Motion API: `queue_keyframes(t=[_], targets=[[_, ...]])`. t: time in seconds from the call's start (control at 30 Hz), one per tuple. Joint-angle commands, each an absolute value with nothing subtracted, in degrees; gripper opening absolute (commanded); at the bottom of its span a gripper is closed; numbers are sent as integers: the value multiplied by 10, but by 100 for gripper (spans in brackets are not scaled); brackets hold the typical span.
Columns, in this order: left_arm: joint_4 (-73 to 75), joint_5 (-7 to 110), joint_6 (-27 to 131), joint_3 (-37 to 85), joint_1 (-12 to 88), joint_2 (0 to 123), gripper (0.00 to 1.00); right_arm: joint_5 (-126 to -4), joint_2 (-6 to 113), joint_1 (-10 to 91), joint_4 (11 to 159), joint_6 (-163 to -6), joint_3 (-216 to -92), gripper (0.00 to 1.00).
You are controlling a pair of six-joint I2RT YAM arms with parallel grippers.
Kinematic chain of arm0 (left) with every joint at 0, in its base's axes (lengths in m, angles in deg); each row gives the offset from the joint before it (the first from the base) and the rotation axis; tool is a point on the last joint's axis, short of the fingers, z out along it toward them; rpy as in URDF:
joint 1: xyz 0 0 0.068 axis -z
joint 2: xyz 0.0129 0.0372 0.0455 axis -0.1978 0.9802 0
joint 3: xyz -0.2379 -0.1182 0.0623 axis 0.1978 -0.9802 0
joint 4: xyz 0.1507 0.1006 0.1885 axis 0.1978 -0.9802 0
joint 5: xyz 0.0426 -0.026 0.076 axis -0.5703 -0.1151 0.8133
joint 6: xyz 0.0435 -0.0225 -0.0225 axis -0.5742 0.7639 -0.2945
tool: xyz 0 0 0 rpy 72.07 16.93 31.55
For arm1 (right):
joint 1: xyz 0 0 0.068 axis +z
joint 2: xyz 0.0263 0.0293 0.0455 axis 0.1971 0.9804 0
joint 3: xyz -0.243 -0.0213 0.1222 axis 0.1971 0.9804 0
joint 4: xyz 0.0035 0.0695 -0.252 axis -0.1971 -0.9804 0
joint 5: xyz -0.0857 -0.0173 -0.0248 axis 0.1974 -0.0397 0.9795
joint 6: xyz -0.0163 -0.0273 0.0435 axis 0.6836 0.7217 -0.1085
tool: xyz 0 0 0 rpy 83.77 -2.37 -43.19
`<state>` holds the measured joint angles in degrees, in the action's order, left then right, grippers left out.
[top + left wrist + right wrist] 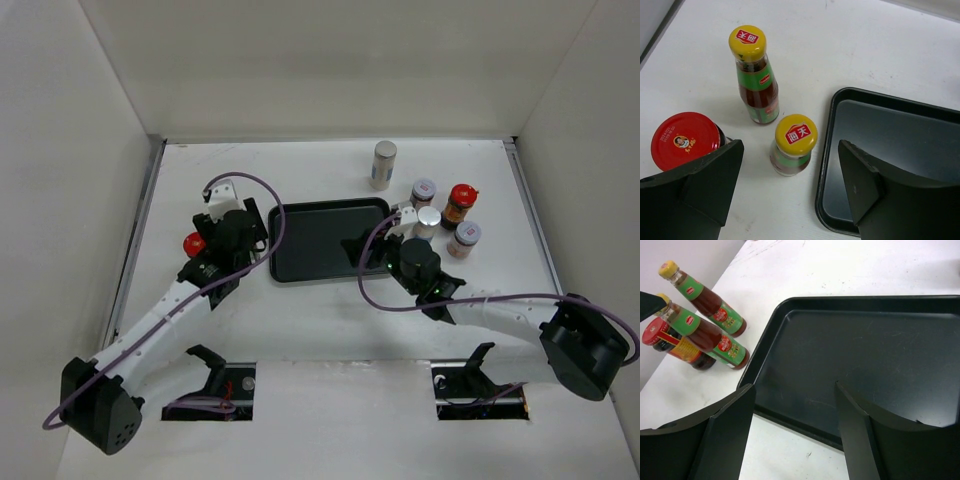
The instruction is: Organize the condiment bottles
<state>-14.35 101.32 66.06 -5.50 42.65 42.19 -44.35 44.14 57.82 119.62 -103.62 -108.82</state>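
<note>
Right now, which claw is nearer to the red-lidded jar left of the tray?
Left. The left claw hangs right beside the red-lidded jar. The right claw is at the other side of the tray, across it from the jar.

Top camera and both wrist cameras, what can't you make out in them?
Top view: the sauce bottles are hidden under the left arm; labels on the shaker jars are too small to read.
Left wrist view: a finger hides the red-lidded jar below its lid.
Right wrist view: fingers hide part of the tray.
</note>
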Motion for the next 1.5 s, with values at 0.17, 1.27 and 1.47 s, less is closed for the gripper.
queue_keyframes(t=[0.17, 1.27, 1.47], targets=[[-64, 948, 663, -40, 381, 465, 68, -466, 449, 570, 1224, -1052, -1109, 71], [-12, 1054, 573, 42, 432, 486, 15, -475, 440, 559, 1228, -1059, -1102, 71], [16, 1037, 562, 97, 455, 530, 15, -475, 430, 554, 1222, -1062, -1100, 71]])
